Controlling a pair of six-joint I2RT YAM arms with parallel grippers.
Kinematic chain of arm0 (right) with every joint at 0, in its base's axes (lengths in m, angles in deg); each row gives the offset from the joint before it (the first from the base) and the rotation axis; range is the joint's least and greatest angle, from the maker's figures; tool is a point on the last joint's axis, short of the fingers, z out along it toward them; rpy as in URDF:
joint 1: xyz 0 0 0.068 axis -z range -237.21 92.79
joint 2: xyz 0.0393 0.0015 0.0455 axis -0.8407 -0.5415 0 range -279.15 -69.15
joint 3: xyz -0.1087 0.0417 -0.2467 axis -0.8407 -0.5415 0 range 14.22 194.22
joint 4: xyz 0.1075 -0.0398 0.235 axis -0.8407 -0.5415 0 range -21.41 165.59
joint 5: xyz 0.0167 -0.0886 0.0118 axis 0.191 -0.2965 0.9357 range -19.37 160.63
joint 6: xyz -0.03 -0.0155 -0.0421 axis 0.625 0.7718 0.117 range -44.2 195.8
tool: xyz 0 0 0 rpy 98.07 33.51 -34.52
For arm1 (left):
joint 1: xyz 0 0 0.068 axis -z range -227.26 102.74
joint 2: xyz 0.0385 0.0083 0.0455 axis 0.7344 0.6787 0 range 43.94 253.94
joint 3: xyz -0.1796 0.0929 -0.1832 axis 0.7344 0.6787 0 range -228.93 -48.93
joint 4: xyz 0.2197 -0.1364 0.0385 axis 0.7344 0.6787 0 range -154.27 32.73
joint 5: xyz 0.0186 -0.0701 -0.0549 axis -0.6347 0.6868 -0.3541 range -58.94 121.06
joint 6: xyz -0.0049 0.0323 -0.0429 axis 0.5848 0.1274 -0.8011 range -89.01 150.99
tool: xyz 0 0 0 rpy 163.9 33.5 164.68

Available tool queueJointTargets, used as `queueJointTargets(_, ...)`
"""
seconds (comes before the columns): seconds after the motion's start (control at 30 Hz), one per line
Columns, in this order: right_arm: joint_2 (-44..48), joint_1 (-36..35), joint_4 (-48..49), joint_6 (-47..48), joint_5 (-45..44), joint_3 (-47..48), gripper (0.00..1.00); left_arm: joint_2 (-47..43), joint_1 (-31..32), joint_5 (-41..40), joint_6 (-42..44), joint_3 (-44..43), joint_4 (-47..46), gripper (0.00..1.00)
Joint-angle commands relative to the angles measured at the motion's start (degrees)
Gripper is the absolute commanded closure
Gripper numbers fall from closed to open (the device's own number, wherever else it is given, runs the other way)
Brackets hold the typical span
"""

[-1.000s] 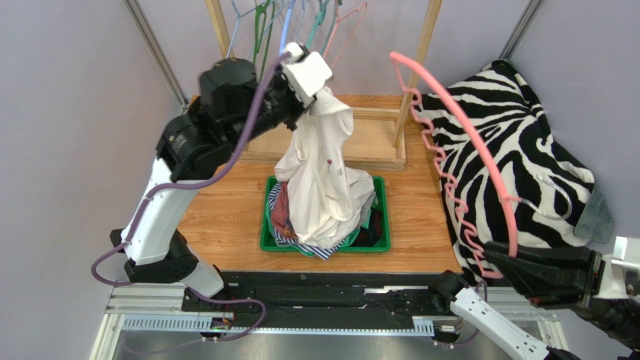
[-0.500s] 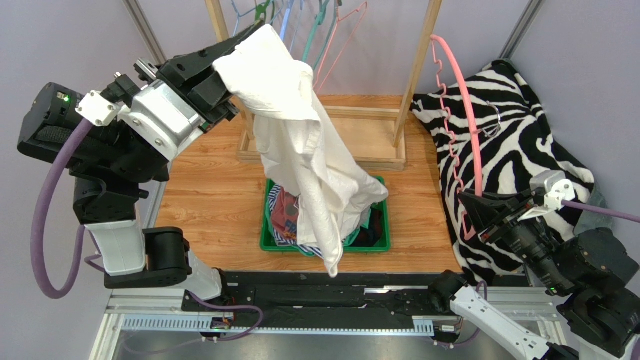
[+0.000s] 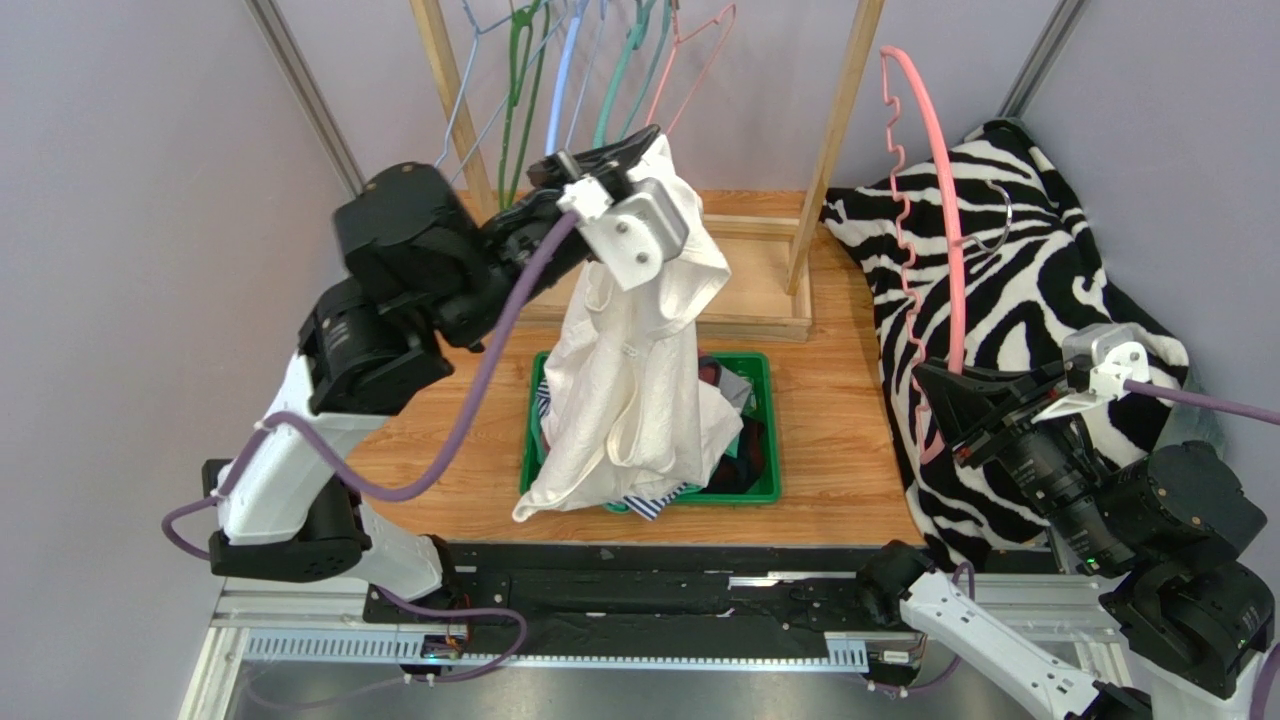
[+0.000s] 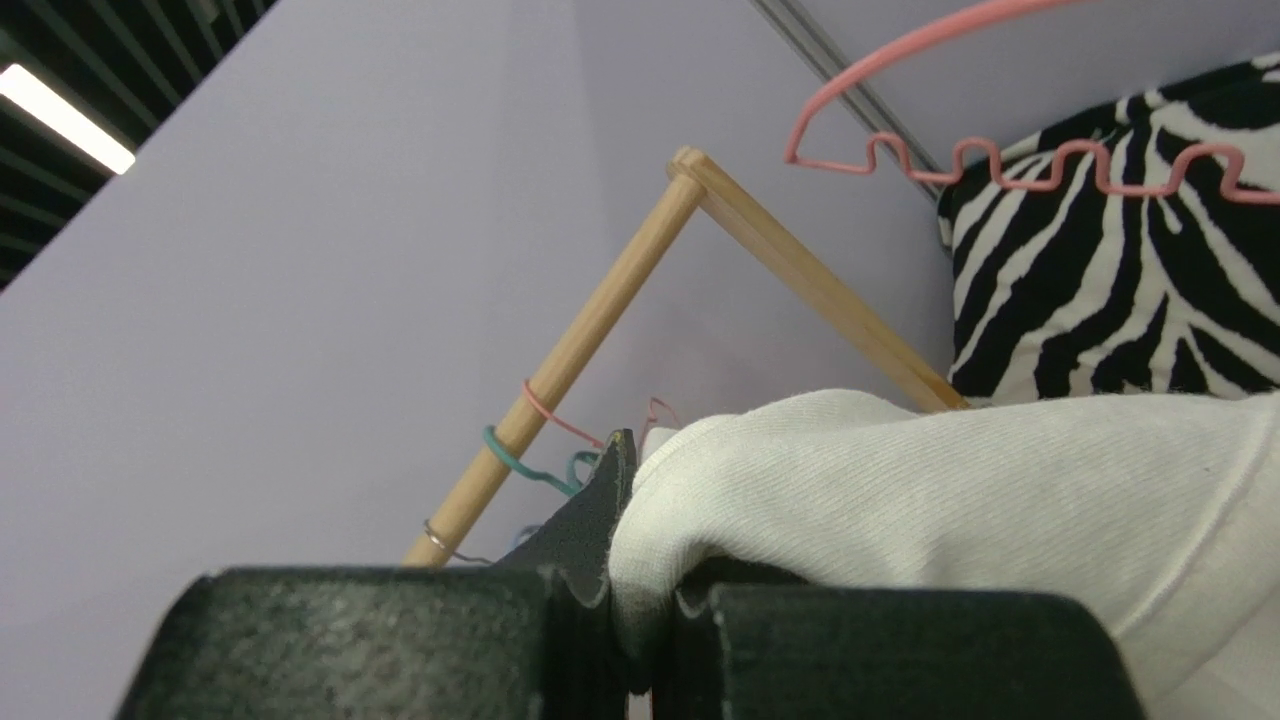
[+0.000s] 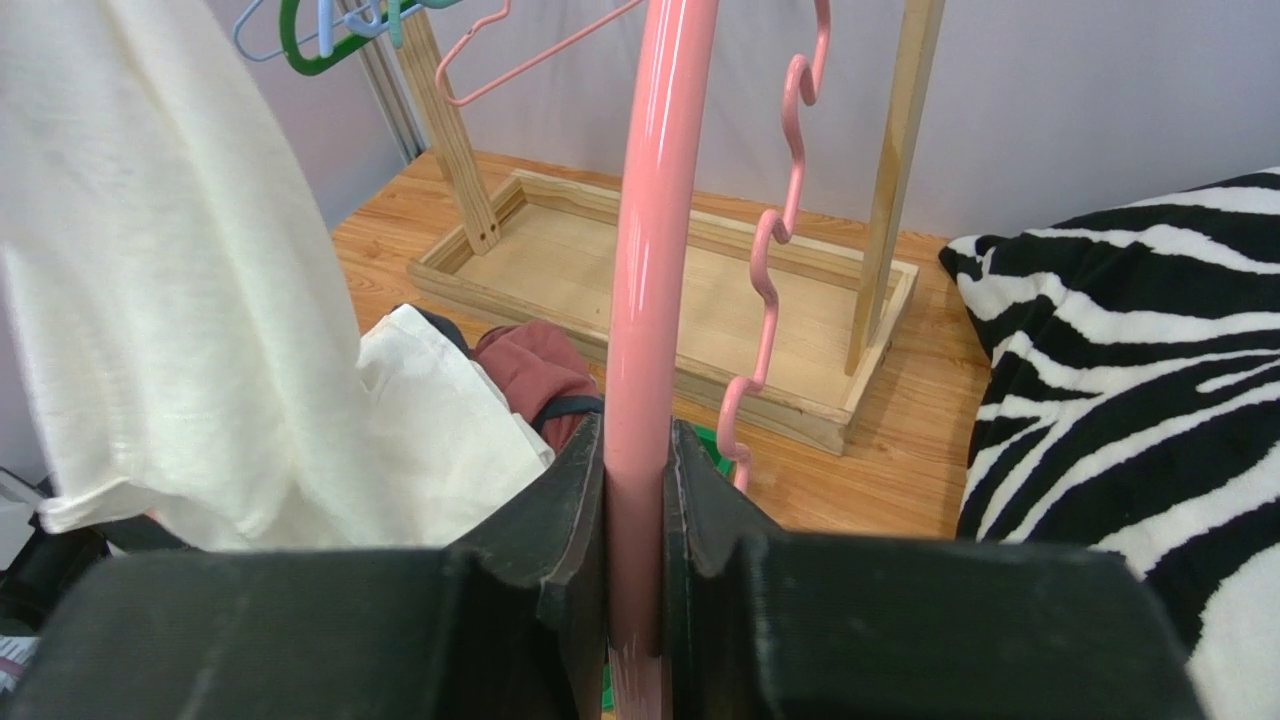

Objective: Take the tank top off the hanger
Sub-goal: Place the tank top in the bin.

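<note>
- Left hand (image 4: 643,623) is clamped on a fold at the top edge of the white tank top (image 3: 631,375) — fabric pinched tight between the jaws in the wrist view.
- Right hand (image 5: 634,495) is closed on the pink hanger (image 3: 947,225), gripping its thick bar near the lower end.
- The relation that matters: top and hanger are well apart, with nothing joining them. The top is at centre-left and the hanger is off to the right, over the zebra cloth (image 3: 1082,255). We judge the garment is already off the hanger.
- The top's long axis is near vertical. It hangs from the left hand, and its lower end drapes over the near-left rim of the green bin (image 3: 766,450) on the bench (image 3: 436,405).
- The hanger's axis is roughly upright too, rising from the right hand toward the right post of the wooden rack (image 3: 834,135).
- The left arm is the one on the garment, and the bin lies straight below it. We think the next move is a drop or a lower-and-release.
- Risk: part of the hem hangs outside the bin rim, so the top could slide onto the bench.
</note>
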Motion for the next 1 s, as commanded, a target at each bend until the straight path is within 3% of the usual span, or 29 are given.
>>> queueJointTargets(0.0, 0.23, -0.06, 5.97, -0.91, 0.91, 0.11, 1.0, -1.13, -6.06, -0.25, -3.12, 4.93, -5.16, 1.0)
queueJointTargets(0.2, 0.85, -0.06, 5.8, -0.91, 1.09, -0.42, 1.0, -2.54, -11.6, -0.59, -2.35, 14.35, -12.08, 1.0)
queueJointTargets(0.23, 0.94, -0.06, 5.71, -0.91, 1.09, -0.51, 1.0, -0.62, -12.22, -0.94, -1.82, 13.13, -12.71, 1.0)
queueJointTargets(0.37, 0.85, -0.06, 5.1, -0.91, 1.18, -0.33, 1.0, 7.91, -14.42, -1.04, 0.47, -5.4, -9.92, 1.0)
queueJointTargets(0.43, 0.94, -0.06, 4.92, -0.91, 0.92, -0.42, 1.0, 10.29, -14.42, -0.68, 0.65, -8.5, -6.31, 1.0)
queueJointTargets(0.5, 1.38, -0.06, 4.74, -0.91, 0.65, -0.68, 1.0, 8.2, -14.42, 0.37, -0.84, -5.28, -5.6, 1.0)
queueJointTargets(0.73, 1.55, -0.06, 3.08, -0.74, -0.58, -0.51, 1.0, -2.35, -13.36, 6.77, -9.63, 24.23, 5.55, 1.0)
queueJointTargets(0.83, 1.03, -0.06, 2.37, -1.0, -0.4, 0.02, 1.0, -2.63, -13.36, 9.5, -11.57, 30.49, 13.28, 1.0)
queueJointTargets(0.97, 0.15, -0.06, 1.41, -1.7, -0.75, 0.54, 1.0, -0.43, -13.45, 13.55, -14.46, 32.62, 23.82, 1.0)
